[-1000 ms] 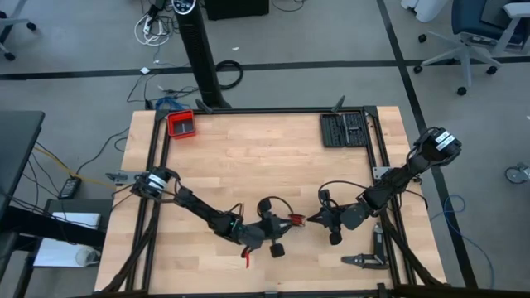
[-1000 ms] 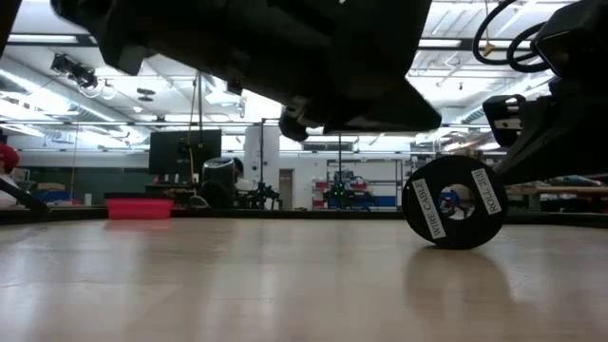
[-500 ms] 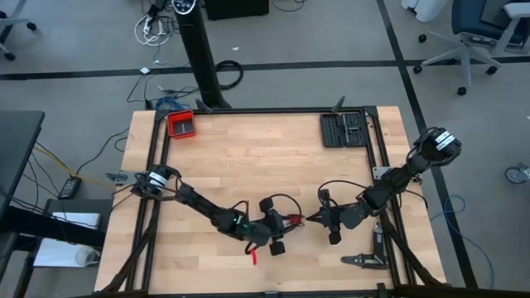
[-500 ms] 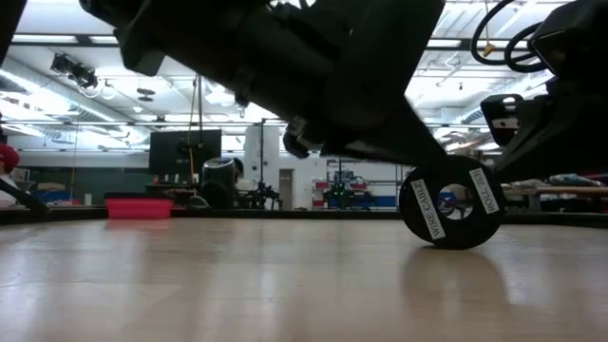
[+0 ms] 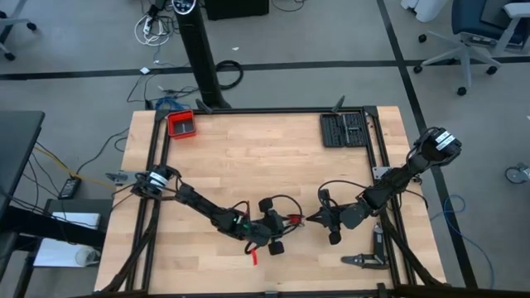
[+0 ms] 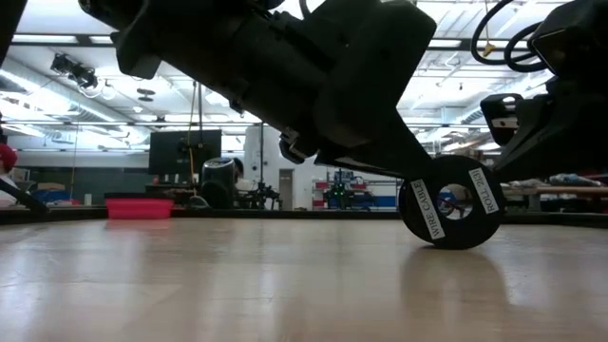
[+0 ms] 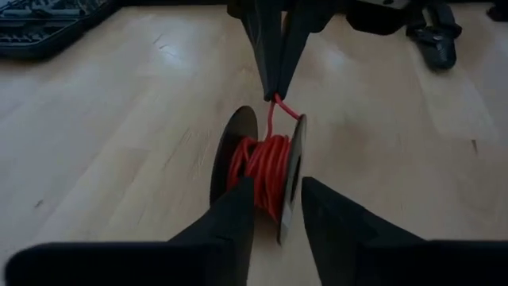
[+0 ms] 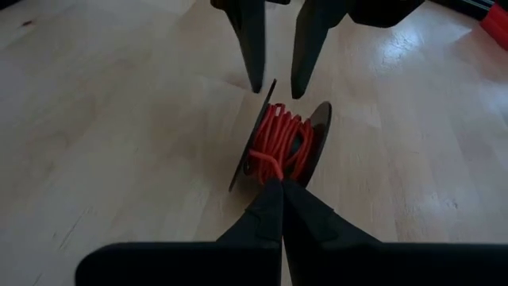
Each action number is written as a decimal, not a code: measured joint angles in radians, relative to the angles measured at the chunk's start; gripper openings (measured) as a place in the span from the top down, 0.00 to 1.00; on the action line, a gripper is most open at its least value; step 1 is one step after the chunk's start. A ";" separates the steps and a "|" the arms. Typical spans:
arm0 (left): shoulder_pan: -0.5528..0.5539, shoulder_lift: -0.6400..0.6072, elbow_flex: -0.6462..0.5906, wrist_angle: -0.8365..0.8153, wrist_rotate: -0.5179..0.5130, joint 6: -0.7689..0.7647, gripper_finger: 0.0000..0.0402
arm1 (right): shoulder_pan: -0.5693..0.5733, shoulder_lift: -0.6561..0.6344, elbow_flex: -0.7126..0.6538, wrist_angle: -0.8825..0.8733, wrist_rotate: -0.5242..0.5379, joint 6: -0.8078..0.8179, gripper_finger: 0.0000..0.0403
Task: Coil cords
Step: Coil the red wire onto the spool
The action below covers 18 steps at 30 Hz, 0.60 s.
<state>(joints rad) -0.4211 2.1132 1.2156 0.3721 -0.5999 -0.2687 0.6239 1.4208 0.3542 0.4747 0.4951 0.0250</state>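
A small black spool (image 7: 230, 151) wound with thin red cord (image 7: 266, 163) stands on its rims on the wooden table, near the front centre (image 5: 291, 219). It also shows in the low view (image 6: 451, 201). My left gripper (image 7: 278, 191) is open. Its fingers stand on either side of one spool flange (image 7: 292, 171), with a gap showing on both sides in the right wrist view. My right gripper (image 8: 276, 184) faces it from the table's right side and is shut on the cord's loose end. My right gripper pinches the red cord's loose end (image 7: 276, 102) between its two shut fingertips, right above the wound cord. The fingers slant down from the table's right side. The short free piece runs from the fingertips down into the winding on the spool, which stands on the table.
A red tray (image 5: 180, 124) sits at the far left corner and a black tool case (image 5: 344, 129) at the far right. A metal tool (image 5: 364, 259) lies near the front right. Bare wood lies across the table's middle (image 5: 257, 165).
My left gripper has dropped lower. Its fingers now stand over one flange. The spool and my right gripper have stayed in place.
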 joint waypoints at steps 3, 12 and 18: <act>0.006 0.000 0.000 0.000 0.000 0.000 0.79 | 0.000 0.000 0.000 0.000 0.000 0.000 1.00; 0.034 0.001 0.000 -0.005 0.043 -0.099 0.99 | -0.001 0.000 0.000 0.002 0.003 0.000 1.00; 0.034 0.001 0.000 -0.005 0.040 -0.100 1.00 | 0.000 0.000 0.000 0.002 0.000 0.000 1.00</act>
<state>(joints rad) -0.3870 2.1143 1.2156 0.3670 -0.5594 -0.3683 0.6239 1.4208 0.3538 0.4767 0.4953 0.0254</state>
